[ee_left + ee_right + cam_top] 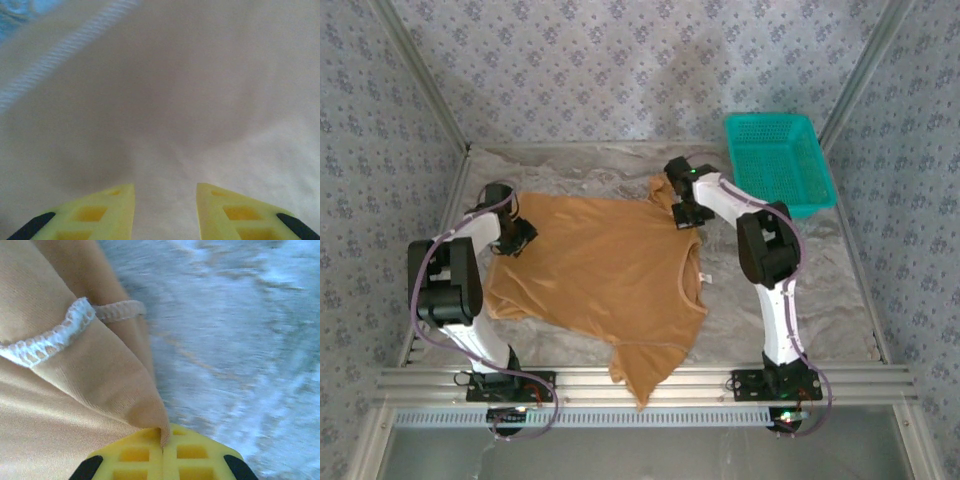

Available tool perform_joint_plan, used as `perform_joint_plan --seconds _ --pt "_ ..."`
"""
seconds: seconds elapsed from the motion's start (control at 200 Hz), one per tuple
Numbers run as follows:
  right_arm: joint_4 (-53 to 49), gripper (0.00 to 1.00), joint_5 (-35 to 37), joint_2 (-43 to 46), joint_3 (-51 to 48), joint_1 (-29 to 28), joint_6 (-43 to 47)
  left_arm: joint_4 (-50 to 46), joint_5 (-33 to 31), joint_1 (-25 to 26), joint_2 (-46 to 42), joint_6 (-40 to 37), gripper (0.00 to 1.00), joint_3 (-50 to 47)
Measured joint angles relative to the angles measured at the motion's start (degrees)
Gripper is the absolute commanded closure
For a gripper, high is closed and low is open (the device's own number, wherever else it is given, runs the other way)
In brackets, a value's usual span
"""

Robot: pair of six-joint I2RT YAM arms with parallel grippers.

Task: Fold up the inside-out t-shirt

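Note:
The tan inside-out t-shirt (600, 270) lies spread flat across the table, one sleeve hanging toward the near edge and a small white label (705, 277) at its right side. My left gripper (520, 238) sits low over the shirt's left edge. In the left wrist view it (166, 192) is open, and pale cloth (175, 100) runs under the gap between its yellow fingers. My right gripper (686, 214) is at the shirt's far right corner. In the right wrist view it (162, 432) is shut on a pinched fold of the shirt (60, 390), beside a white-stitched seam (45, 342).
A teal mesh basket (780, 160) stands at the back right, just beyond the right arm. Wrinkled pale sheeting (790, 300) covers the table. Aluminium rails (640, 380) run along the near edge, and patterned walls close in the sides.

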State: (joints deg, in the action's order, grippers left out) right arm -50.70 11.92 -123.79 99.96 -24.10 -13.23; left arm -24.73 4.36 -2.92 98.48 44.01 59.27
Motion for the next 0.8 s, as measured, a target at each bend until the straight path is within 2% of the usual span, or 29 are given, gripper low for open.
perform_joint_plan --seconds 0.075,0.105,0.145,0.22,0.295,0.41,0.55,0.68,0.799 --pt "0.2 1.0 0.1 2.0 -1.3 2.4 -0.6 -0.3 -1.7 -0.2 -0.3 0.0 0.64 -1.0" --pt "0.2 0.96 0.2 2.5 -1.9 3.2 -0.9 -0.5 -2.3 -0.2 -0.5 0.0 0.64 -1.4" --pt "0.2 0.85 0.2 2.8 -2.5 4.3 -1.4 -1.0 -3.0 -0.2 -1.0 0.0 0.64 -2.1" --pt "0.4 0.51 0.2 2.8 -3.6 5.4 -2.5 -1.7 -4.1 0.2 -2.6 -0.1 0.63 -2.8" --pt "0.0 0.36 0.3 2.9 -4.6 5.0 -2.9 -2.7 -5.6 1.5 -5.0 -0.6 0.6 -2.8" --pt "-0.7 0.33 1.4 4.7 -6.3 2.2 -4.9 -3.5 -8.0 6.6 -9.4 -2.1 0.57 -2.2" --pt "-0.5 0.33 2.2 13.3 -13.3 -3.6 -8.7 -3.8 -7.3 13.0 -9.5 -6.0 0.57 3.4" --pt "2.7 0.35 -0.4 20.7 -22.0 -8.0 -13.0 -3.4 -3.8 14.3 -3.3 -8.9 0.57 10.9" --pt "6.3 0.37 -4.3 20.5 -27.9 -7.6 -16.0 -2.3 -1.4 14.2 4.0 -10.1 0.58 14.0"
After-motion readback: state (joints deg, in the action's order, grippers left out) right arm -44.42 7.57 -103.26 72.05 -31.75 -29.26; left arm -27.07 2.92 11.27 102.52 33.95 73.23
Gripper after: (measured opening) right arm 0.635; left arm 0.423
